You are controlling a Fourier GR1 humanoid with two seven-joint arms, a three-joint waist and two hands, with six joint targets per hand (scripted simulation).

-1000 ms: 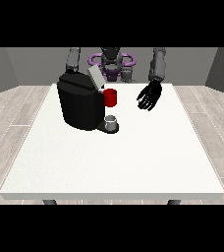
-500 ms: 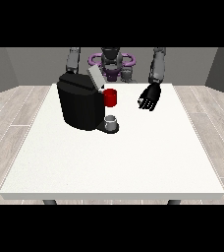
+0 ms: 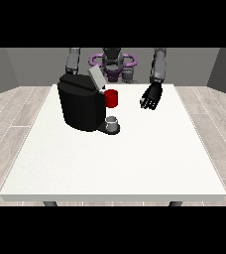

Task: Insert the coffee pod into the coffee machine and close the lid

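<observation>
Hand at view's right (image 3: 151,96) hangs nearly where it hung a second ago, little changed, fingers relaxed and pointing down, holding nothing. You see no progress: lid (image 3: 96,78) of coffee machine (image 3: 80,101) stands raised. Grey thing (image 3: 112,121) sits at machine's base; can't tell it for pod. Other hand hidden behind machine. Forearm at right drops steeply from shoulder.
</observation>
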